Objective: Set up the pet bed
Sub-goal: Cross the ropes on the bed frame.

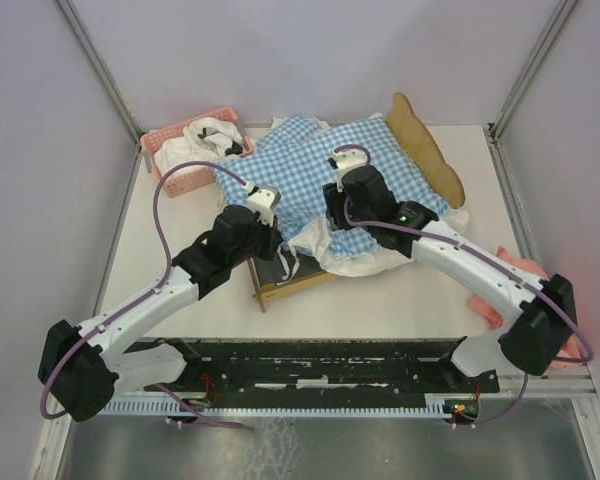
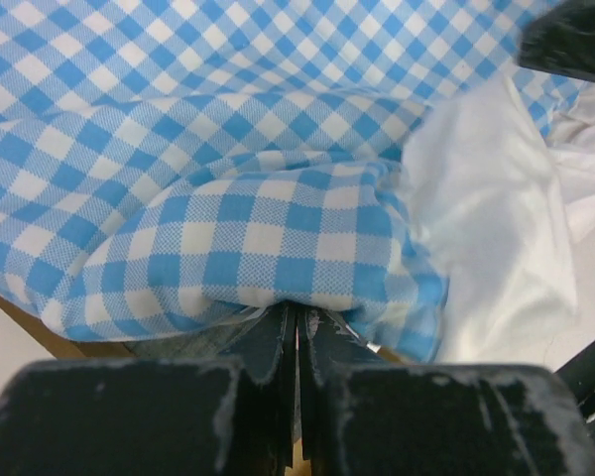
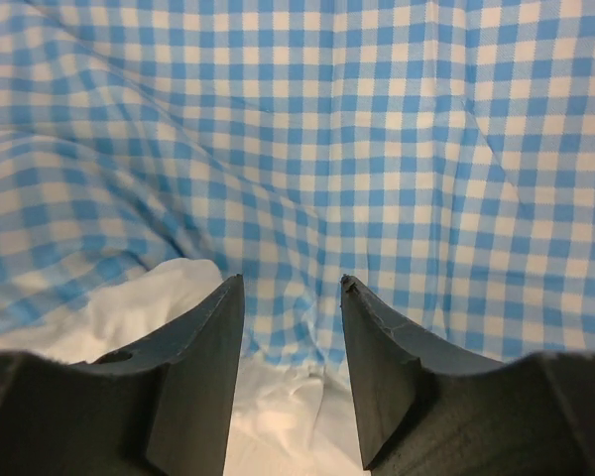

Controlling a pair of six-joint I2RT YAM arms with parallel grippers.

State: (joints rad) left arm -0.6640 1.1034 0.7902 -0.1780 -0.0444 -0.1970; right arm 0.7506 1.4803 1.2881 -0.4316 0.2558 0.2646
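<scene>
Top external shows a black mounting rail (image 1: pixel 330 370) along the near edge of the white table (image 1: pixel 380 310), with both arms reaching forward from it. A crumpled pink cloth (image 1: pixel 515 268) lies at the table's right edge, beside the right arm's elbow.

The pet bed (image 1: pixel 280 288) sits slantwise at the middle of the table. Its wooden end rail and a strip of dark grey base show at its near-left end, and its scalloped headboard (image 1: pixel 435 150) points toward the far right corner. Blue-white gingham bedding (image 1: pixel 310 160) covers most of it, and a white ruffle (image 1: pixel 355 258) spills over the near side rail.

The left gripper (image 2: pixel 297 315) is at the bed's near-left end, its fingers pressed together right under a bunched fold of gingham. Whether any cloth is caught between them cannot be told. The right gripper (image 3: pixel 291 288) hovers over the middle of the bedding with its fingers spread and nothing between them.

A pink plastic basket (image 1: pixel 170 170) holding white cloth stands at the far left corner, just beside the bedding. Pale walls (image 1: pixel 280 50) and metal uprights (image 1: pixel 100 70) enclose the table.
</scene>
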